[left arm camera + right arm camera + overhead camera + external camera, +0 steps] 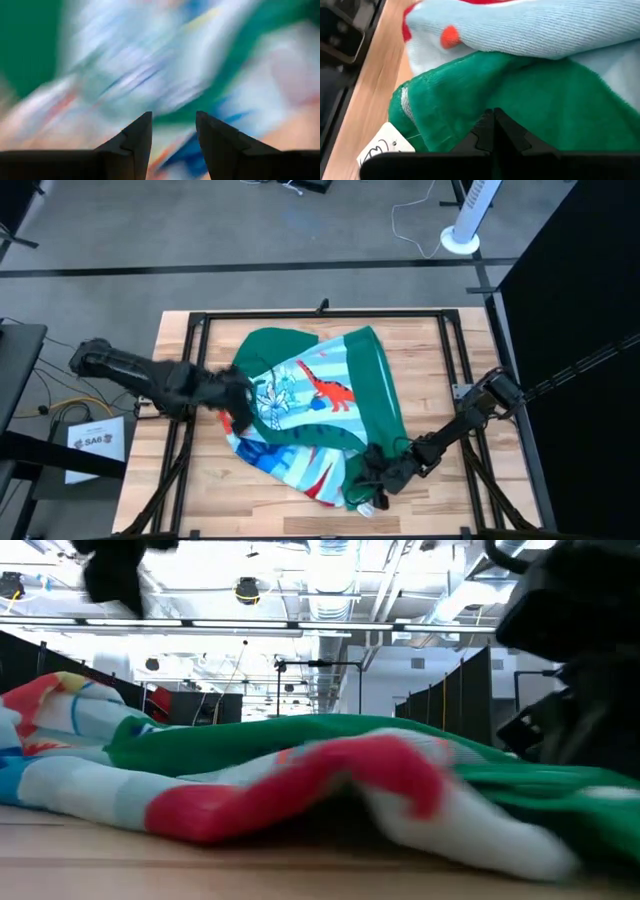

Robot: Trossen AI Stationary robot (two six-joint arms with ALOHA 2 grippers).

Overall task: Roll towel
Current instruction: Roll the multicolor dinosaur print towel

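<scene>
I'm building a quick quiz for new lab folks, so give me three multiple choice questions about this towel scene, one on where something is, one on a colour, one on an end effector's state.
1. Where is the right end effector?
A. At the towel's near right corner
B. Hovering over the white fan base
C. Parked off the table

2. What colour is the towel's wide border?
A. Yellow
B. Green
C. Black

3. How does the left end effector stand?
A. Shut on a white tag
B. Shut on a cable
C. Open, fingers apart over the towel

Answers:
1 A: the high view shows it down on the towel's corner by the table's near edge.
2 B: the band along the towel's edge is green in the high and right wrist views.
3 C: the left wrist view shows a clear gap between its two fingers.
</scene>
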